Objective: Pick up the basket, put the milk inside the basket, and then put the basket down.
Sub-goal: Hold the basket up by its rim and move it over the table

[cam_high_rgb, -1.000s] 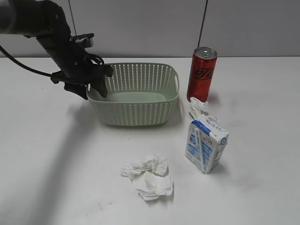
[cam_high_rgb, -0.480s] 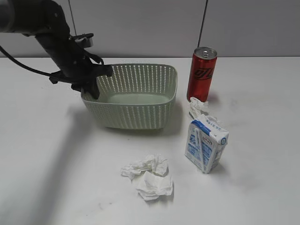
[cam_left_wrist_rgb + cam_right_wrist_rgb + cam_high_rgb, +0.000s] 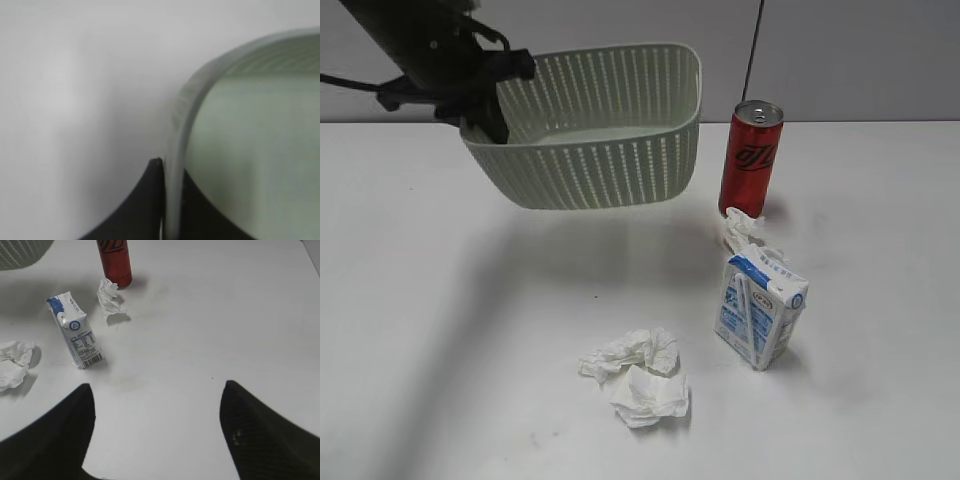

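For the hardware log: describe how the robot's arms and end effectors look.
The left arm is matte black and chunky, with a thin black cable looping off it toward the left. Its end effector has flat, dark, tapered fingers. The right end effector shows two wide black fingers with a faint woven, carbon-like sheen. No markings or sleeves visible.

My right gripper [image 3: 156,432] hangs with jaws spread over bare table [image 3: 210,325], nothing between it and the milk [image 3: 758,310], which stands upright. Around the milk: one tissue [image 3: 744,229] and the red can [image 3: 750,158] close behind it, two crumpled tissues [image 3: 635,376] well apart to its left. The basket [image 3: 590,125] in my left gripper [image 3: 480,105] hangs clear above the table, its opening unobstructed.
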`<action>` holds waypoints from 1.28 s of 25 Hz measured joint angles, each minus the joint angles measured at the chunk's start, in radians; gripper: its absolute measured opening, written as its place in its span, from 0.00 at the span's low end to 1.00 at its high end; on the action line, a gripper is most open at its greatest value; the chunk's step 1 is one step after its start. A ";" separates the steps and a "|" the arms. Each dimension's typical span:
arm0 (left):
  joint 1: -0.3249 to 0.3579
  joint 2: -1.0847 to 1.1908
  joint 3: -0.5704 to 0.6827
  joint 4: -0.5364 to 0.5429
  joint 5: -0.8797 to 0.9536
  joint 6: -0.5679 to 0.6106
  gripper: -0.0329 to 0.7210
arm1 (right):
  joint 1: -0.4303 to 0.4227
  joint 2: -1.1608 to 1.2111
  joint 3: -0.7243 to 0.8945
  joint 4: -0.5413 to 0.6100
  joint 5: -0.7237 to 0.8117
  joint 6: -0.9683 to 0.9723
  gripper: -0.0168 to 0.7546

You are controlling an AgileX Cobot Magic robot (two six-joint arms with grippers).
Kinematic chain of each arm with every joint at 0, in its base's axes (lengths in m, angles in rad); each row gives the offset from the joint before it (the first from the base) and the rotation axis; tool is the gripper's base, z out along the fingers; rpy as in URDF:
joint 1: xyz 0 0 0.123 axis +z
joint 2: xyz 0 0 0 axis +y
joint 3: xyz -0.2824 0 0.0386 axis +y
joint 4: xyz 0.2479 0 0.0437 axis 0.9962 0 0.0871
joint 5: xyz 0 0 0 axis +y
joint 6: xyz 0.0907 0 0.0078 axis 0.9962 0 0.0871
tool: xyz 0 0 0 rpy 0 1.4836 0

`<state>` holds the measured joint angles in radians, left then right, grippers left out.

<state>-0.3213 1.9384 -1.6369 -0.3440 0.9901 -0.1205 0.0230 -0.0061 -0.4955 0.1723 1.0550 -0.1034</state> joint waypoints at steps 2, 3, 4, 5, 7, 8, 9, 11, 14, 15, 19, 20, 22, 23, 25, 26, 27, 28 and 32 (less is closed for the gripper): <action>0.000 -0.047 0.000 0.002 0.019 -0.004 0.04 | 0.000 0.000 0.000 0.000 0.000 0.000 0.79; 0.000 -0.066 0.000 0.002 0.027 -0.004 0.04 | 0.000 0.000 0.000 0.000 0.000 0.000 0.79; 0.000 -0.086 0.000 0.003 0.040 -0.007 0.04 | 0.000 0.000 0.000 0.000 0.000 0.000 0.79; 0.000 -0.104 0.000 0.006 0.055 -0.012 0.04 | 0.000 0.000 0.000 0.000 0.000 0.000 0.79; 0.000 -0.125 0.000 0.014 0.085 -0.034 0.04 | 0.000 0.000 0.000 0.000 0.000 0.000 0.79; 0.000 -0.128 0.000 0.017 0.104 -0.040 0.04 | 0.000 0.000 0.000 0.000 0.000 0.000 0.79; 0.000 -0.128 0.000 0.021 0.122 -0.043 0.04 | 0.000 0.000 0.000 0.000 0.000 0.000 0.79; 0.000 -0.128 0.000 0.028 0.154 -0.047 0.04 | 0.000 0.000 0.000 0.000 0.000 0.000 0.79; 0.000 -0.128 0.000 0.033 0.178 -0.050 0.04 | 0.000 0.001 -0.008 0.011 -0.006 0.000 0.79; 0.000 -0.128 0.000 0.042 0.179 -0.051 0.04 | 0.000 0.011 -0.018 0.016 -0.008 0.000 0.79; 0.000 -0.128 0.000 0.122 0.180 -0.055 0.04 | 0.001 0.172 -0.095 0.031 0.008 -0.020 0.79; 0.000 -0.128 0.000 0.143 0.181 -0.060 0.04 | 0.002 0.231 -0.116 0.041 0.009 -0.039 0.79; 0.001 -0.128 0.000 0.163 0.180 -0.063 0.04 | 0.002 0.338 -0.168 0.077 0.004 -0.087 0.79; 0.001 -0.126 0.000 0.165 0.179 -0.063 0.04 | 0.002 0.394 -0.195 0.106 -0.004 -0.125 0.79; 0.001 -0.119 0.000 0.171 0.174 -0.063 0.04 | 0.004 0.499 -0.241 0.169 -0.014 -0.205 0.79; 0.001 -0.116 0.000 0.174 0.172 -0.063 0.04 | 0.012 0.560 -0.265 0.198 -0.020 -0.237 0.79; 0.001 -0.112 0.000 0.178 0.172 -0.063 0.04 | 0.026 0.621 -0.285 0.216 -0.026 -0.259 0.79; 0.001 -0.107 0.000 0.178 0.172 -0.063 0.04 | 0.043 0.673 -0.309 0.223 -0.029 -0.277 0.79; 0.001 -0.088 0.000 0.181 0.166 -0.064 0.04 | 0.166 0.899 -0.402 0.187 -0.032 -0.300 0.79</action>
<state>-0.3206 1.8504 -1.6369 -0.1628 1.1563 -0.1844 0.1886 0.8932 -0.8970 0.3598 1.0233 -0.4036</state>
